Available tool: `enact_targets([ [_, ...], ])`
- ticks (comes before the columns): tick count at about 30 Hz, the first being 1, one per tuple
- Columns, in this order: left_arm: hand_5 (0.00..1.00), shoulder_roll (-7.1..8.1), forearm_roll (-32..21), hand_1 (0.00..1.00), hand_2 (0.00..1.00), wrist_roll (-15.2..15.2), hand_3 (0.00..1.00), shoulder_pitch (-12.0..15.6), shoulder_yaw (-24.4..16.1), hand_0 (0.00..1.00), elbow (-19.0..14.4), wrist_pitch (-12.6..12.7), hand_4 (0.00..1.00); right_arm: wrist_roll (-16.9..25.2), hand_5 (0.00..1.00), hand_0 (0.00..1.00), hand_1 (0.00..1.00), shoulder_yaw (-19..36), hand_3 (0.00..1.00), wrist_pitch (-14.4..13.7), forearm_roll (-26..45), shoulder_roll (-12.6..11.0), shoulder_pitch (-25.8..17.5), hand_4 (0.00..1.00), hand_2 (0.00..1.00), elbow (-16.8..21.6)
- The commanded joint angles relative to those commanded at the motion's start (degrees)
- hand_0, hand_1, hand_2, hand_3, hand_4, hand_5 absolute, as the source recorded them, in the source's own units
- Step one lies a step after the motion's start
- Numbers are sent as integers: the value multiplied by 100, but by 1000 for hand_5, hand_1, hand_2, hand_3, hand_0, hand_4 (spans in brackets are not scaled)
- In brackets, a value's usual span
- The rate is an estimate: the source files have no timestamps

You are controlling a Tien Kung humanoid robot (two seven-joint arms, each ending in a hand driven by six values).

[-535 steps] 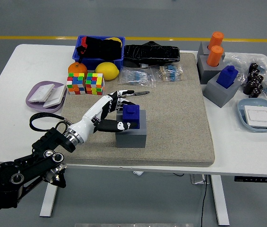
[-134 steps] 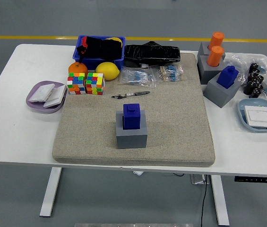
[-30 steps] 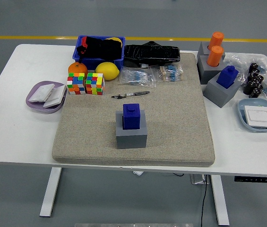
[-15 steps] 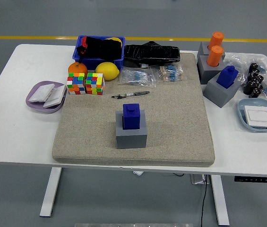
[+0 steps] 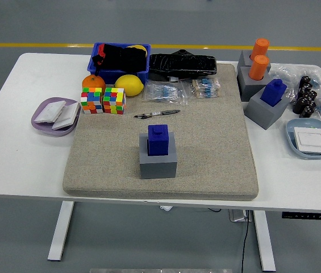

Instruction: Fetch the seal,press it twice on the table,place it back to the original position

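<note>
Where the white table (image 5: 12, 153) carries a large beige mat (image 5: 211, 148), that mat serves as the landmark for everything else. Off the mat's left edge, on bare tabletop, sits a lilac dish (image 5: 40, 118) holding two pale flat packets. At the mat's far-left corner stand two colour-patch cubes (image 5: 103, 100) side by side, with an orange (image 5: 94, 82) and a lemon (image 5: 129, 85) just behind them. Behind those, beyond the mat's far edge, is a blue bin (image 5: 99, 73) with dark items inside. A black bag (image 5: 182, 63) lies along the mat's far edge, and in front of it, on the mat, are clear packets of small parts (image 5: 165, 91). A pen (image 5: 157, 114) lies on the mat, near those packets.

Near the mat's middle, a little toward its near edge, stands a grey block (image 5: 158, 162) with the blue seal (image 5: 158, 139) seated upright in its top.

Off the mat's right edge stand three more grey holders (image 5: 262, 111), the farther two with one orange cylinder each, the nearest with a second blue stamp (image 5: 274, 92). Further right lie small black parts (image 5: 305, 96) on clear bags and a pale blue dish (image 5: 294, 133) holding a white square.

Neither robot hand shows anywhere in the head view, so how their fingers stand cannot be told.
</note>
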Motion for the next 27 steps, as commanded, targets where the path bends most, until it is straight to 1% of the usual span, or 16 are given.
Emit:
enact_targets([
  [18,181,-24,14,870,845,10,852,4,-39,892,-21,-9,811,-6,463,785,693,12,646,12,-4,18,27,812,664,-1],
  [27,181,-4,14,868,844,12,853,6,-47,892,-22,-8,811,-7,462,784,694,28,646,4,-15,5,8,811,664,-2],
])
